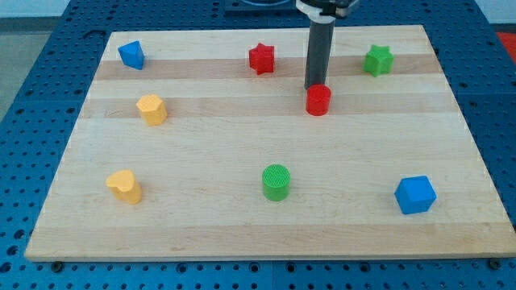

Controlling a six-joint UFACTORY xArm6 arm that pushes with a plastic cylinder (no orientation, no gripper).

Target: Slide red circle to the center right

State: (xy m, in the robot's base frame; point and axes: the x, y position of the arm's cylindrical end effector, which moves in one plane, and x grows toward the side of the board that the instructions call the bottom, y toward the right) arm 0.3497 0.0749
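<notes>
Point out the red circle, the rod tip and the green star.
red circle (318,101), camera view, point on its front side.
my tip (314,87), camera view, rod's very end, just behind the red circle.
green star (377,60), camera view, its top face.

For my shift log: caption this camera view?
My tip sits at the red circle's top edge, between red star and green star.

Green star (377,60) near rightward path
</notes>
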